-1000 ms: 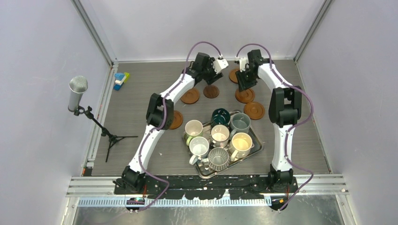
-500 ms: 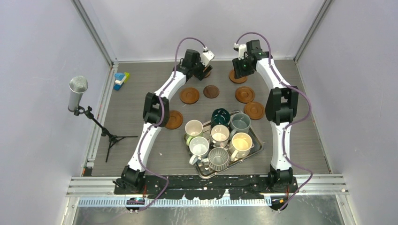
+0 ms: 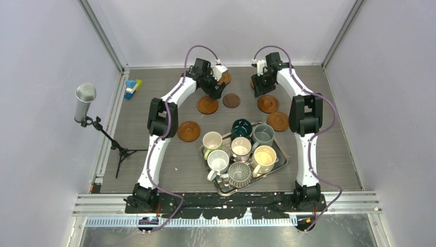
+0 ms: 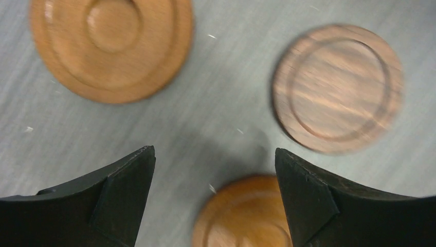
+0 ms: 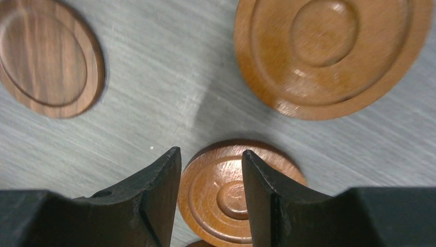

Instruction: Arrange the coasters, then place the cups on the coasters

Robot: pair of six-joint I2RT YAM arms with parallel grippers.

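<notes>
Seven cups, among them a dark teal one and a ribbed grey one, stand crowded on the steel tray. Coasters lie around the far table: orange-brown ones, a dark brown one. My left gripper is open wide above an orange coaster; the dark coaster lies ahead to its right. My right gripper hovers with its jaws partly apart over another orange coaster, gripping nothing.
A microphone on a tripod stands at the left. Blue and green blocks lie at the far left corner. Walls with metal rails close in the back and both sides. One more orange coaster lies near the back wall.
My left arm has swung left and its jaws have opened wider; a coaster now shows at the back beside it. My right gripper has shifted left and back over the far coaster.
</notes>
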